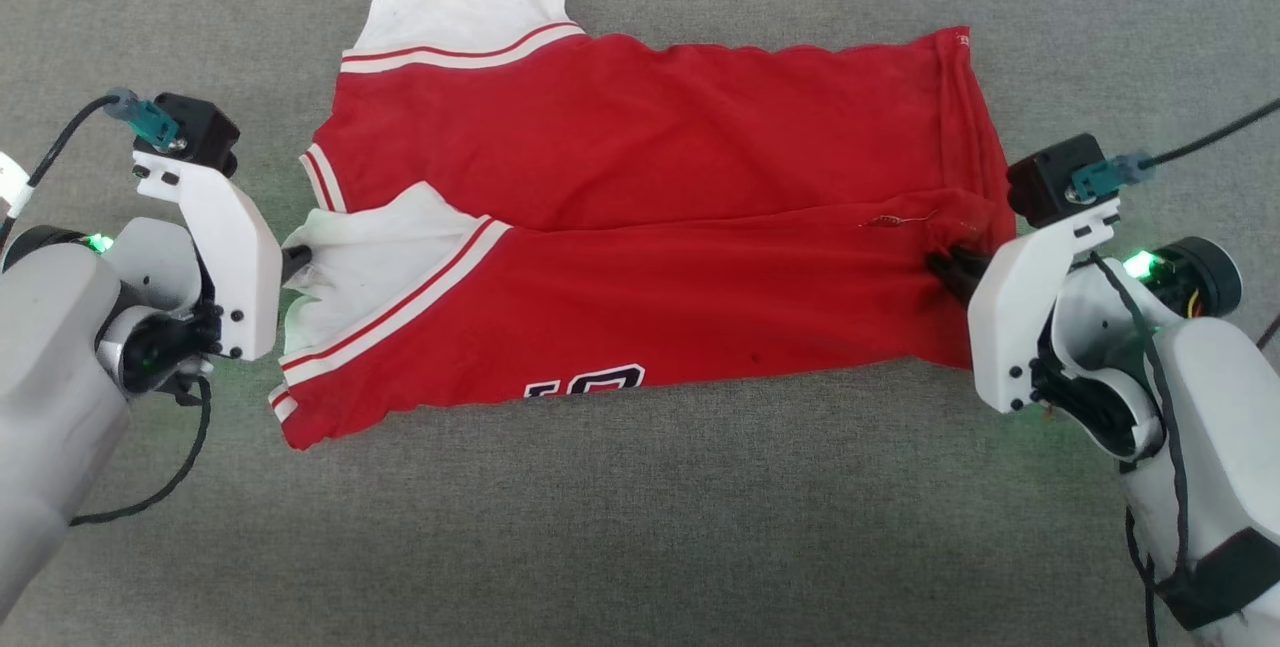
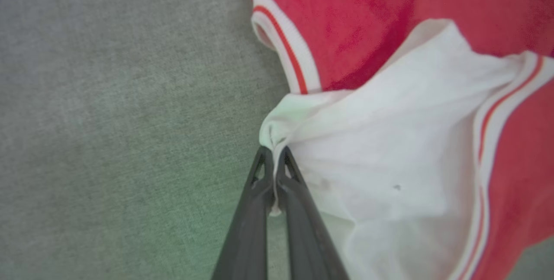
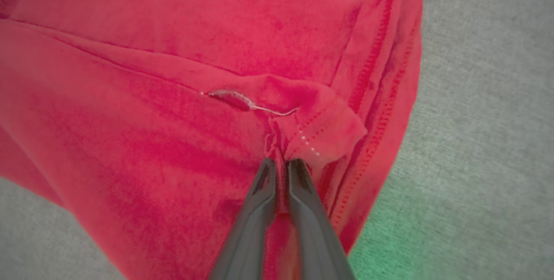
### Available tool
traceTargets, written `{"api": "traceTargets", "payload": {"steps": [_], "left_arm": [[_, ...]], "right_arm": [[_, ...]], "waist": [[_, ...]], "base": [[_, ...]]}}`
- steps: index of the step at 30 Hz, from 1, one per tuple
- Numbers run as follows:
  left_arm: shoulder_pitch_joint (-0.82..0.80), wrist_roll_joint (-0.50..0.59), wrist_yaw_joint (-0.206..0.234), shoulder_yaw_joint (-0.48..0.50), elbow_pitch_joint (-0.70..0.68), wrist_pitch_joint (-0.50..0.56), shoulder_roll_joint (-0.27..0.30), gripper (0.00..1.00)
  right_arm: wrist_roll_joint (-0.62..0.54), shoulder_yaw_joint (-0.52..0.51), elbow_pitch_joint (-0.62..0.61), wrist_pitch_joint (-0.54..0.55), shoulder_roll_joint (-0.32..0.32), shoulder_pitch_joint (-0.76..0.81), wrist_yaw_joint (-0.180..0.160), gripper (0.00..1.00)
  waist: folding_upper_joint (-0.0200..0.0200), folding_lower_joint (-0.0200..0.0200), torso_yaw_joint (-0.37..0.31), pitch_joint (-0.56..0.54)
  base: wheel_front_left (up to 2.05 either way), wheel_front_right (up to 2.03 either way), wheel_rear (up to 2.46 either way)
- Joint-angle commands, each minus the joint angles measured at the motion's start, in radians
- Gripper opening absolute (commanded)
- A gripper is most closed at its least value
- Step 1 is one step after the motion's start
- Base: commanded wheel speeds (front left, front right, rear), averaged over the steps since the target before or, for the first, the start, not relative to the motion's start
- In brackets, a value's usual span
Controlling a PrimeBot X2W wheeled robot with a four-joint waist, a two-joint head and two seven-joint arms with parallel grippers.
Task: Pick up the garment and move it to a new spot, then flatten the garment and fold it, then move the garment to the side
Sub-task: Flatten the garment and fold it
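Red jersey shirt [image 1: 700,257] lies folded lengthwise on grey fabric surface [image 1: 640,527]. Left gripper [image 2: 274,156] pinches white sleeve [image 2: 389,163]; right gripper [image 3: 282,165] pinches red hem.

Left claw [image 2: 273,153] and right claw [image 3: 282,163] clamp tight.

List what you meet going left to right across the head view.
left gripper, dark fingers pinching a white sleeve → red jersey shirt with white sleeves and striped trim → right gripper, pinching the shirt's red hem.

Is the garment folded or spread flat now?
Folded. The garment lies doubled, near part laid over the rest; left gripper and right gripper pinch that layer.
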Motion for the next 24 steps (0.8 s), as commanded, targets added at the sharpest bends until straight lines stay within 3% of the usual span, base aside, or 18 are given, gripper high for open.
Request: {"api": "traceTargets", "payload": {"steps": [1, 2, 3, 4, 9, 13, 19, 24], "left_arm": [[-0.022, -0.002, -0.005, 0.001, 0.021, 0.006, -0.005, 0.10], [-0.029, -0.012, -0.006, 0.004, 0.041, 0.011, -0.010, 0.37], [-0.033, -0.018, -0.006, 0.007, 0.057, 0.014, -0.014, 0.61], [-0.042, -0.019, -0.008, 0.008, 0.064, 0.011, -0.016, 0.97], [-0.059, -0.027, -0.013, 0.010, 0.071, 0.005, 0.004, 1.00], [-0.033, -0.041, -0.003, 0.017, 0.017, 0.007, 0.045, 1.00], [0.024, -0.061, 0.044, 0.029, -0.108, 0.013, 0.097, 1.00], [0.118, -0.096, 0.118, 0.039, -0.289, 0.011, 0.175, 1.00]], "right_arm": [[-0.002, 0.004, 0.010, 0.002, 0.002, -0.012, -0.001, 0.35], [-0.001, 0.010, 0.018, 0.003, 0.003, -0.018, -0.001, 0.47], [-0.002, 0.015, 0.020, 0.003, 0.002, -0.023, -0.001, 1.00], [-0.003, 0.019, 0.019, 0.000, -0.003, -0.028, -0.001, 1.00], [-0.013, -0.023, -0.009, -0.021, -0.010, -0.015, -0.001, 1.00], [-0.040, -0.097, -0.102, -0.061, 0.010, 0.035, -0.001, 1.00], [-0.080, -0.165, -0.218, -0.140, 0.038, 0.104, -0.001, 1.00], [-0.136, -0.244, -0.325, -0.240, 0.093, 0.170, -0.001, 1.00]], "waist": [[0.0000, 0.0000, -0.001, 0.001], [0.0000, 0.0000, -0.002, 0.000], [0.0000, 0.0000, -0.002, 0.000], [0.0000, 0.0000, -0.001, -0.001], [0.0000, 0.0000, 0.006, -0.015], [0.0000, 0.0000, 0.016, -0.038], [0.0000, 0.0000, 0.023, -0.058], [0.0000, 0.0000, 0.019, -0.070]], "base": [[0.00, 0.00, 0.00], [0.00, 0.00, 0.00], [0.00, 0.00, 0.00], [0.00, 0.00, 0.00], [0.00, 0.00, 0.00], [0.00, 0.00, 0.00], [0.00, 0.00, 0.00], [0.00, 0.00, 0.00]]}}
